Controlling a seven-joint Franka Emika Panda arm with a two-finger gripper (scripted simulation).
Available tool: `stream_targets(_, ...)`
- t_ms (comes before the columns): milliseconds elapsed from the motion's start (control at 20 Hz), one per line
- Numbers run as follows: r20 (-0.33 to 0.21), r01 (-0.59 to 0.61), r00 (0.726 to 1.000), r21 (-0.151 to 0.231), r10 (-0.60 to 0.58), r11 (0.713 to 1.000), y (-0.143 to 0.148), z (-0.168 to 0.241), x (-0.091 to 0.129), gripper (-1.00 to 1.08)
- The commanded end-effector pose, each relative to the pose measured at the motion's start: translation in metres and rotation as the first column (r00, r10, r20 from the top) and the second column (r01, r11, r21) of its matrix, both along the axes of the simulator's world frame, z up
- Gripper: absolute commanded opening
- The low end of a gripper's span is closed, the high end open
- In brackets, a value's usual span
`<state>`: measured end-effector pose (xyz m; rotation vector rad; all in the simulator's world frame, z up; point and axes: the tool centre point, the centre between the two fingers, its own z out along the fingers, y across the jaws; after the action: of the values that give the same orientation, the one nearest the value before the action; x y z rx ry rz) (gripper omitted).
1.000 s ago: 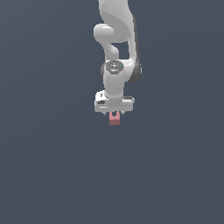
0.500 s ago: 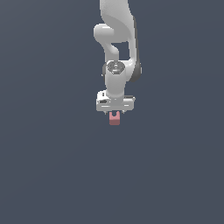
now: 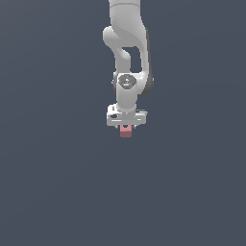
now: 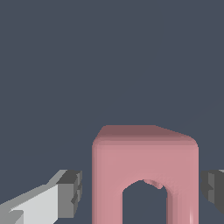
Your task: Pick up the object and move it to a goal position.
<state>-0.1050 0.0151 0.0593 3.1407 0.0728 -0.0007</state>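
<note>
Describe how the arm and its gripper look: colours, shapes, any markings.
The arm is glossy white with rounded, bulbous links, darker grey at the joint sides. A round grey disc marks the wrist. The gripper has a flat, wide white body; its fingers are white with dark grey ribbed pads. No cables show.

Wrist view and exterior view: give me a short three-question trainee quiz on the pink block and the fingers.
1. True or false: in the wrist view, the pink block sits between the two fingers.
2. Multiple choice: the block face towards the wrist camera shows A) an arched opening, B) a printed label, C) a metal handle.
3. Short answer: in the wrist view, does the lighter finger touch the block?

Key: 1 true. 2 A. 3 No, a strip of dark background shows between them.
</note>
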Motion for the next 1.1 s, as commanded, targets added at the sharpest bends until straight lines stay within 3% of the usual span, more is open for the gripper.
stream_targets(0, 0.0, -0.001, 1.0, 0.0, 0.001, 1.0, 0.0003, -0.0103, -0.0004, 1.0)
stream_targets(300, 0.0, -0.001, 1.0, 0.0, 0.001, 1.0, 0.0002, -0.0197, 0.0, 1.0)
stream_targets(350, 0.0, -0.001, 1.0, 0.0, 0.001, 1.0, 0.0002, -0.0197, 0.0, -1.0)
stream_targets(1050, 0.002, 0.0, 1.0, 0.0, 0.0, 1.0, -0.0007, -0.0148, -0.0001, -1.0)
